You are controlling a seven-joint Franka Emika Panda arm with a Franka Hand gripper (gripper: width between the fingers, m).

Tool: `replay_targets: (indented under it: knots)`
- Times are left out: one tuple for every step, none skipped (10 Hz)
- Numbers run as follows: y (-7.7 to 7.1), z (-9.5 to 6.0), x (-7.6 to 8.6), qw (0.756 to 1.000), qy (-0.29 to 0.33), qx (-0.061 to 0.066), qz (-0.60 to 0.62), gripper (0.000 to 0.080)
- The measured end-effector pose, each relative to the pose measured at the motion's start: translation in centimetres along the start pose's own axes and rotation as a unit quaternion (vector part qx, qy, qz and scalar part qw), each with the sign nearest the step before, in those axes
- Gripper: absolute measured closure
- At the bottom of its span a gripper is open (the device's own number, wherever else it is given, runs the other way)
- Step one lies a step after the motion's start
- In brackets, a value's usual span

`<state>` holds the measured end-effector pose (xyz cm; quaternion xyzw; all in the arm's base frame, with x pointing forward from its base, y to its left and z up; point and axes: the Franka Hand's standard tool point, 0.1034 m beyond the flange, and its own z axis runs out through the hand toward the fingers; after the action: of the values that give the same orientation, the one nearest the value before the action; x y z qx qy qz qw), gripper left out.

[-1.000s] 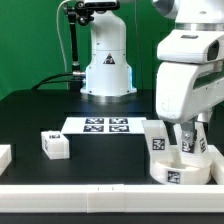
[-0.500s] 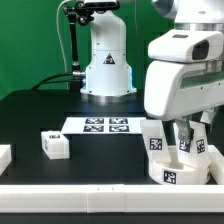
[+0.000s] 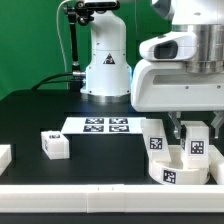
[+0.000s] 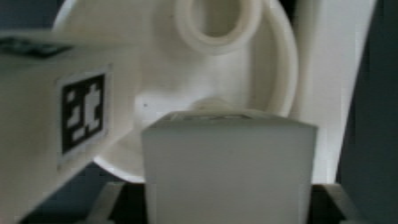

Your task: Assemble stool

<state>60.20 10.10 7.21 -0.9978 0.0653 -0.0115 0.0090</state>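
1. While the fingers (image 3: 177,128) look clamped on the held leg (image 3: 197,147), I read this as a leg-insertion step. In the wrist view the block fills the gap between them, with no daylight either side.
2. Seat (image 3: 183,170) sits at the desk (image 3: 30,115) corner where the near edge meets the exterior view's right edge. Held leg is inside the rim on that right side. Can't tell if it touches yet.
3. Standing leg (image 3: 157,140) is upright on the seat, on the side toward the exterior view's left, just beside the held one. Don't clip it going in.
4. Loose leg (image 3: 56,145) lies near the near edge toward the exterior view's left, well apart. Marker board (image 3: 105,125) is mid-desk and not involved.
5. Line the leg up with its socket before pushing. Wrist view shows the seat face and an empty leg socket near the rim, but the held leg's socket is hidden, so go slow and feel for seating.
6. Hold the leg square to the seat; a tilt will likely jam it.
7. Seat isn't visibly braced. Use light force along the axis, or it may skid toward the desk edge.
8. Release only once the leg is home.
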Motion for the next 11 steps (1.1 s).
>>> replay_targets:
  knots:
    - [-0.3,0.0,-0.2,0.998,0.0,0.005,0.07,0.0462]
    - [-0.4,0.0,-0.3,0.991,-0.002,0.011,0.131,0.0462]
    - [-0.7,0.1,-0.4,0.979,-0.006,0.02,0.205,0.0462]
    - [-1.0,0.1,-0.4,0.966,-0.01,0.024,0.256,0.0462]
    - [-1.4,0.1,-0.7,0.952,-0.016,0.021,0.304,0.0462]
    - [-1.4,0.1,-0.6,0.948,-0.015,0.022,0.316,0.0462]
    - [-1.4,0.1,-0.6,0.936,-0.016,0.022,0.352,0.0462]
    - [-1.5,0.1,-0.6,0.93,-0.016,0.022,0.367,0.0462]
    - [-1.5,0.1,-0.6,0.919,-0.016,0.022,0.394,0.0462]
    - [-1.5,0.0,-0.6,0.91,-0.017,0.022,0.414,0.0462]
    - [-1.5,0.1,-0.6,0.893,-0.019,0.023,0.449,0.0462]
